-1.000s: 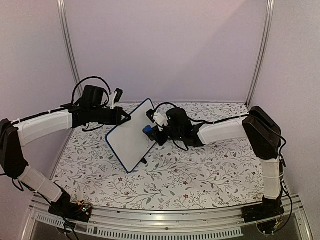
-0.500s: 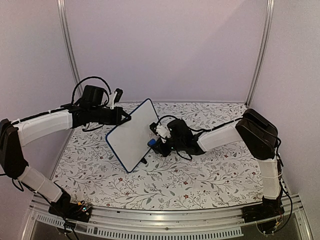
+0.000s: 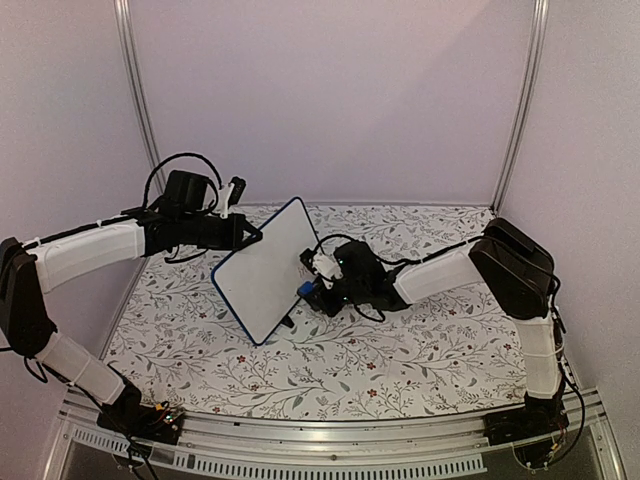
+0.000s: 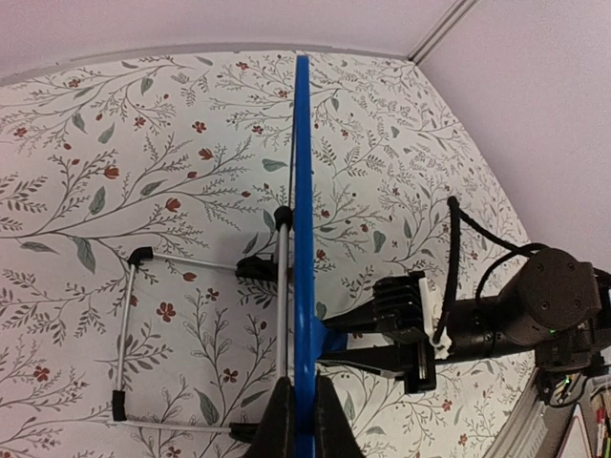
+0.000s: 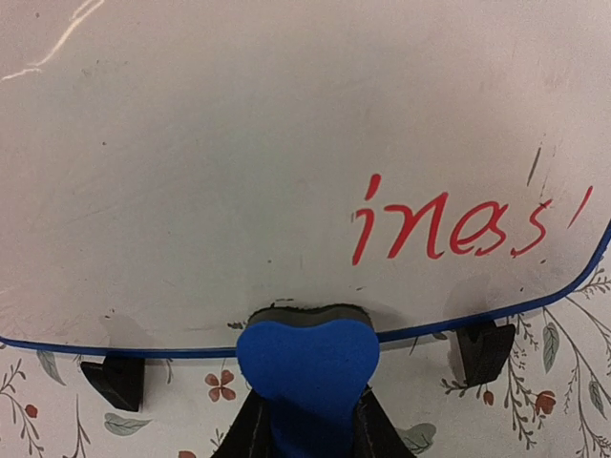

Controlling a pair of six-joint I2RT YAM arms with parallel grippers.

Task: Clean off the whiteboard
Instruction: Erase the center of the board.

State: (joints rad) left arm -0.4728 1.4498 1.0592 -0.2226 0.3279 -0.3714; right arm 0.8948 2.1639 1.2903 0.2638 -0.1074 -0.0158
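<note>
Saw the right arm [image 3: 440,268] sink and move slightly right over the last second, carrying the blue eraser [image 3: 304,290] from the upper middle of the whiteboard [image 3: 258,285] down to its lower right edge, near the centre of the top view. Found nothing else shifted: same tilt on the board, same pose on the left arm [image 3: 90,250]. Judged that as one downward wipe ended, not the job done. Read red writing [image 5: 449,224] right of centre in the right wrist view, just right of the eraser's place. Reckoned on another pass further right.

Found the whiteboard propped up on the floral table [image 3: 400,350], left of centre in the top view, backed by a wire stand [image 4: 124,334]. Saw the left gripper [image 4: 304,425] clamped tight on the board's blue edge at the bottom of the left wrist view, steadying it. Saw the right gripper [image 5: 305,425] closed on the eraser at the bottom centre of its view. Saw the dark felt side pressed against the board's bottom rim, between the two black feet [image 5: 115,377].
</note>
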